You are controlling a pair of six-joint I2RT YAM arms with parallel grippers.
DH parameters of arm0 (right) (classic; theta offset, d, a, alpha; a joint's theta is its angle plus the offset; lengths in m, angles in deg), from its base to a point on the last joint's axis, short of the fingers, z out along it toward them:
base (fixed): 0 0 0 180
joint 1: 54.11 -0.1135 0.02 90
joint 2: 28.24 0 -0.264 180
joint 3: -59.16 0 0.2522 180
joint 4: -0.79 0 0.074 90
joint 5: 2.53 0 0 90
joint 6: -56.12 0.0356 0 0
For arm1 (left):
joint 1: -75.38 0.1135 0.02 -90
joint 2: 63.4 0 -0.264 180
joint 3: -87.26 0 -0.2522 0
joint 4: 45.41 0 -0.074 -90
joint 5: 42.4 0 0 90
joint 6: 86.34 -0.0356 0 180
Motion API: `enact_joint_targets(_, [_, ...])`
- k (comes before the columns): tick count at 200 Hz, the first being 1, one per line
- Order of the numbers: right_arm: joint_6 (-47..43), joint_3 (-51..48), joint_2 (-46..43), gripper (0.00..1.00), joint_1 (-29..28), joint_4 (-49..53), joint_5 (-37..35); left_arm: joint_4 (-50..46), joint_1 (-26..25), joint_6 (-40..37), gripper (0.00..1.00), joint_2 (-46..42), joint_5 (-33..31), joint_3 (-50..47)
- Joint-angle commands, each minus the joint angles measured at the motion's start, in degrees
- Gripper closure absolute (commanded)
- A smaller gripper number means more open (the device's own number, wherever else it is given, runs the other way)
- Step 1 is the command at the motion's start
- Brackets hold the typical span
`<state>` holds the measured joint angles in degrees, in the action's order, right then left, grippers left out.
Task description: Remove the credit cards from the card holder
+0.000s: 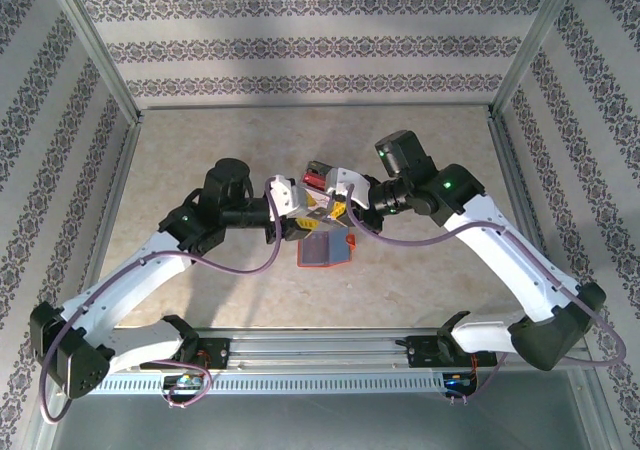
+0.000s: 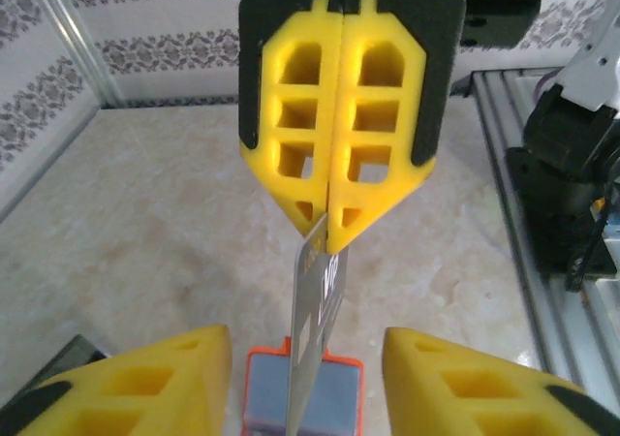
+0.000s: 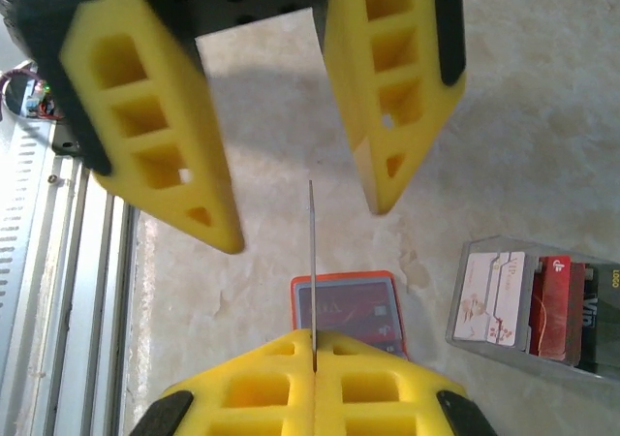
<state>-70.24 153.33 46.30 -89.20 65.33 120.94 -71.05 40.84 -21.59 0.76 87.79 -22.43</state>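
Note:
The orange-red card holder [image 1: 325, 252] lies open and flat on the table, its grey-blue pocket up [image 2: 334, 402]. A dark red card shows in its pocket [image 3: 354, 305]. A silver credit card [image 2: 315, 310] hangs edge-on above the holder, seen as a thin line [image 3: 311, 262] in the right wrist view. My right gripper [image 3: 313, 337] is shut on the card's upper end, its closed tips [image 2: 327, 237] pointing down. My left gripper [image 2: 305, 344] is open, one finger on each side of the card without touching it [image 3: 302, 218]. Both grippers meet above the holder [image 1: 318, 215].
A clear plastic box [image 3: 538, 305] holding white and red cards stands on the table just beyond the grippers [image 1: 318, 175]. A metal rail [image 2: 542, 233] runs along the table's near edge. Bare marble-patterned tabletop [image 1: 200, 140] surrounds the holder, inside patterned walls.

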Motion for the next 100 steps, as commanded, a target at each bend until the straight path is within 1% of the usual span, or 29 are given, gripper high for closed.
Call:
enact_joint_targets(1, [-0.21,2.75,1.88,1.00,1.06,0.99,-0.76,4.74,-0.66,2.59,0.26,-3.91,-7.13,-3.60])
enact_joint_targets(6, [-0.18,3.10,2.36,1.00,1.23,0.99,-1.34,6.05,-0.66,3.37,0.20,-5.04,-8.81,-4.94])
enact_joint_targets(10, [-0.13,3.34,2.78,1.00,1.33,0.94,-1.97,7.33,-0.66,3.94,0.17,-6.07,-10.19,-6.33])
enact_joint_targets(22, [0.33,4.73,4.32,1.00,1.67,0.89,-4.37,11.16,-0.61,6.04,0.12,-9.14,-15.04,-10.12])
enact_joint_targets(39, [1.07,7.47,7.66,1.00,2.22,1.28,-7.04,12.66,-0.61,8.71,0.09,-13.08,-21.92,-13.84])
enact_joint_targets(57, [1.13,11.38,11.91,1.00,2.57,2.75,-9.83,11.55,-0.61,12.00,0.08,-16.91,-28.87,-16.31])
enact_joint_targets(65, [1.18,13.47,14.29,1.00,2.81,3.55,-10.92,10.96,-0.61,13.50,0.06,-18.36,-31.37,-17.42])
enact_joint_targets(85, [1.11,18.91,20.35,1.00,3.63,5.95,-13.36,9.70,-0.61,17.62,0.00,-22.62,-35.19,-20.32])
enact_joint_targets(100, [1.50,22.96,24.85,1.00,4.46,7.33,-14.37,9.14,-0.61,20.72,0.00,-25.90,-35.49,-22.88])
